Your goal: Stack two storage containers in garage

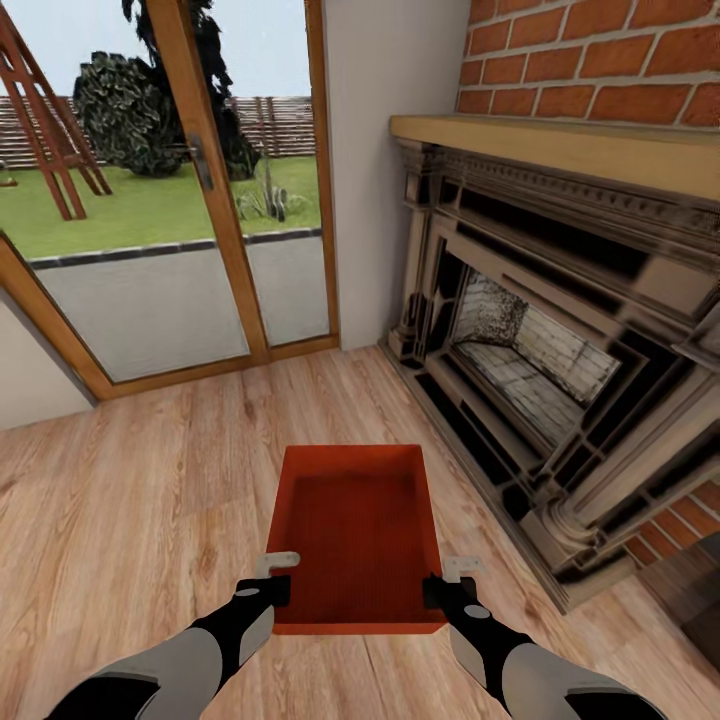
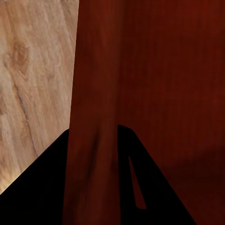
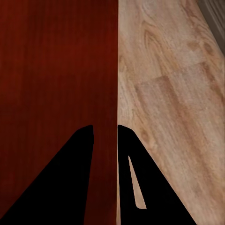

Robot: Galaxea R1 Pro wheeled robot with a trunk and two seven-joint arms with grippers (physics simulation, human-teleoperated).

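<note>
One orange-red storage container [image 1: 358, 535] is seen in the head view, open side up, held out in front of the robot above the light wood plank floor [image 1: 150, 500] of the living room. It is gripped from both sides at its near end.

Left gripper [image 1: 272, 590]: placed at the container's near left corner, on the left wall. In the left wrist view the container wall [image 2: 93, 117] runs straight down between the two black fingers [image 2: 37, 197], one finger outside and one inside the bin. Jaws are closed narrow on that wall.

Right gripper [image 1: 440, 590]: mirrored at the near right corner, on the right wall. In the right wrist view the thin wall edge [image 3: 116, 93] is pinched between the fingers [image 3: 61, 187], red interior on one side and floor planks [image 3: 173, 93] on the other. Jaws are narrow, clamped on the wall.

The container is held roughly level, long axis pointing away from the robot, far end toward the glazed door.

Surroundings in the head view: a fireplace [image 1: 540, 350] with a dark ornate surround and pale mantel is at the right, set in a red brick column [image 1: 590, 60]. A wood-framed glass door [image 1: 170, 200] is ahead left, with lawn and a fence visible through it.
</note>
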